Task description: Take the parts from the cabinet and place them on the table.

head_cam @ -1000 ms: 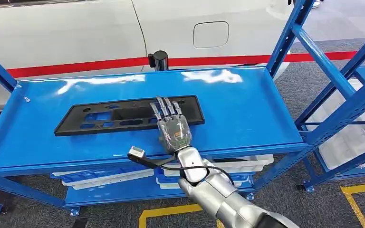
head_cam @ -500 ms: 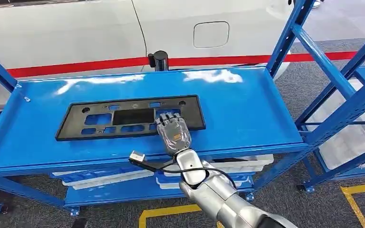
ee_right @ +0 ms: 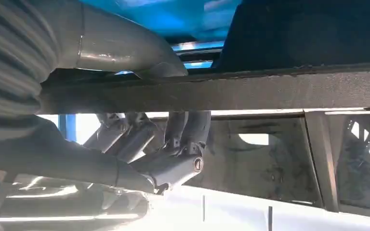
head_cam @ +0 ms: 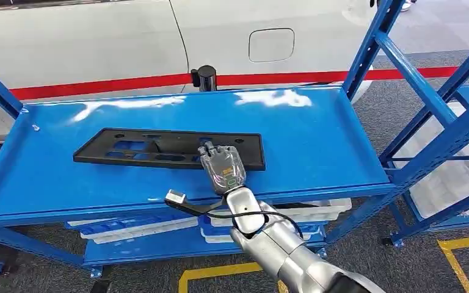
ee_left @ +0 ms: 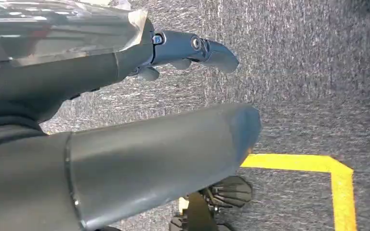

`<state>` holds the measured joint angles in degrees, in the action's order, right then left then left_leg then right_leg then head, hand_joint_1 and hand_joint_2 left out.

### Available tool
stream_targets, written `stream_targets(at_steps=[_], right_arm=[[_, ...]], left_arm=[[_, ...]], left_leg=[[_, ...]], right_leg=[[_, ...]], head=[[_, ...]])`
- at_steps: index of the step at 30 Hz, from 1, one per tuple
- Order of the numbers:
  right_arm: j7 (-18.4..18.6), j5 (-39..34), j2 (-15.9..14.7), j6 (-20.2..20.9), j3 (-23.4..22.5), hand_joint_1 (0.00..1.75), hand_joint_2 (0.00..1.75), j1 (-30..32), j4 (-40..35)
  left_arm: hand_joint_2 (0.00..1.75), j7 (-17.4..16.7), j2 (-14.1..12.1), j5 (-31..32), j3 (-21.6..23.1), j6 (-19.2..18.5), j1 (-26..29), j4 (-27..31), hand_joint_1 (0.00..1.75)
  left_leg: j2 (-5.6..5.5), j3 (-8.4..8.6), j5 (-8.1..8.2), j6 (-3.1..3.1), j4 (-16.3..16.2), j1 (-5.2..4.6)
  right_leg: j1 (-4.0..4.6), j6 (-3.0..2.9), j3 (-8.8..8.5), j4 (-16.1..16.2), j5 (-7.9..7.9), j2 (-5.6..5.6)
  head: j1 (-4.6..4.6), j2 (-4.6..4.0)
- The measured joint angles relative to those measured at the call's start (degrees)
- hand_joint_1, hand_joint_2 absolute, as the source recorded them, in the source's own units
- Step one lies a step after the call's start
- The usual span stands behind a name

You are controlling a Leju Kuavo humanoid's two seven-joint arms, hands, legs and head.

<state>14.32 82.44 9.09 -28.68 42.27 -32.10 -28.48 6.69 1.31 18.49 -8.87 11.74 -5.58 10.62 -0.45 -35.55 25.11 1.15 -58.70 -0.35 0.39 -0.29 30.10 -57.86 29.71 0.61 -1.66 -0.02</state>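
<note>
Lifted since before, panel (head_cam: 170, 148) pinched between fingers (ee_right: 183, 139).

A black part (head_cam: 168, 149) lies on a glossy blue shelf (head_cam: 317, 140). Behind, a white car (head_cam: 98, 36) sits above a red stripe (head_cam: 98, 85); yellow floor lines (head_cam: 458, 262) cross grey carpet (ee_left: 308, 72).

The right hand (ee_right: 139, 144) holds the near edge of a black plastic panel (ee_right: 270, 91). The thick thumb lies along one face and the darker fingers (ee_right: 183, 139) curl on the other. Beyond the edge is a blue surface (ee_right: 173, 19), probably the shelf.
</note>
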Motion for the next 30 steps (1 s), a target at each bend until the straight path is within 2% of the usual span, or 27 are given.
stream_targets(at_steps=[2, 3, 5, 9, 11, 15, 24, 26, 30], right_arm=[[-0.2, -0.1, 0.1, -0.3, -0.3, 1.75, 1.75, 0.2, -0.2], [-0.6, -0.4, 0.1, -0.8, -0.5, 1.75, 1.75, 0.3, -0.5], [-2.4, -1.9, 0.1, -1.7, -1.4, 1.75, 1.75, 0.8, -1.5], [-13.4, -15.3, 0.1, 0.1, -5.2, 1.75, 1.75, 2.5, -7.7], [-16.6, -20.3, -0.1, 1.3, -6.7, 1.75, 1.75, 3.7, -12.2], [-19.9, -27.0, -1.0, 1.8, -8.5, 1.75, 1.75, 5.4, -21.8], [-23.2, -35.7, -3.3, 4.2, -9.8, 1.75, 1.75, 7.5, -41.5], [-24.9, -39.8, -3.7, 5.6, -10.0, 1.75, 1.75, 7.6, -43.9], [-29.9, -55.0, -3.9, 11.3, -10.5, 1.75, 1.75, 8.1, -48.0]], left_arm=[[0.00, 0.2, 0.1, 0.0, -0.3, 0.1, 0.0, 0.0, 0.00], [1.75, 0.3, 0.1, 0.0, -0.3, 0.1, 0.0, 0.0, 0.00], [1.75, 0.7, 0.2, 0.0, -0.4, 0.1, 0.0, 0.0, 0.00], [1.75, 1.5, 0.3, 0.0, -0.9, -1.2, 0.2, 0.0, 0.00], [1.75, 1.8, 0.4, 0.0, -1.2, -1.3, 0.3, 0.0, 0.00], [1.75, 2.9, 0.6, 0.0, -2.1, -1.2, 0.6, 0.0, 0.00], [1.75, 4.5, 0.9, 0.0, -3.6, -0.5, 0.9, 0.0, 0.00], [1.75, 4.5, 0.9, 0.0, -3.6, -1.4, 0.9, 0.0, 0.00], [1.75, 4.3, 1.0, -0.6, -4.2, -1.7, 1.1, 0.0, 0.00]], left_leg=[[0.00, 0.00, 0.00, 0.00, 0.0, 0.00], [-0.01, -0.01, 0.00, 0.00, 0.0, 0.00], [0.00, -0.01, 0.00, 0.00, 0.0, 0.00], [0.01, -0.04, 0.00, 0.00, 0.0, 0.00], [0.01, -0.06, 0.01, 0.00, 0.0, 0.00], [0.00, -0.08, 0.01, 0.00, 0.0, 0.00], [0.01, -0.10, 0.01, 0.00, 0.0, 0.00], [0.00, -0.10, 0.01, 0.00, 0.0, 0.00], [0.00, -0.10, 0.01, 0.00, 0.0, 0.00]], right_leg=[[0.00, 0.00, 0.00, 0.0, 0.00, 0.00], [0.00, 0.00, 0.00, 0.0, 0.00, 0.00], [0.00, 0.00, 0.00, 0.0, 0.00, 0.00], [0.01, 0.00, 0.04, 0.0, 0.00, 0.02], [0.00, 0.00, 0.05, 0.0, 0.00, 0.01], [0.00, 0.00, 0.09, 0.0, 0.00, 0.00], [0.00, 0.00, 0.12, 0.0, 0.00, 0.01], [0.00, 0.00, 0.11, 0.0, 0.00, 0.01], [0.01, 0.00, 0.11, 0.0, 0.00, 0.01]], head=[[0.00, 0.00], [0.00, 0.00], [0.00, 0.00], [0.02, 0.00], [0.02, 0.00], [0.00, 0.00], [0.00, 0.00], [0.00, 0.00], [0.00, 0.00]])
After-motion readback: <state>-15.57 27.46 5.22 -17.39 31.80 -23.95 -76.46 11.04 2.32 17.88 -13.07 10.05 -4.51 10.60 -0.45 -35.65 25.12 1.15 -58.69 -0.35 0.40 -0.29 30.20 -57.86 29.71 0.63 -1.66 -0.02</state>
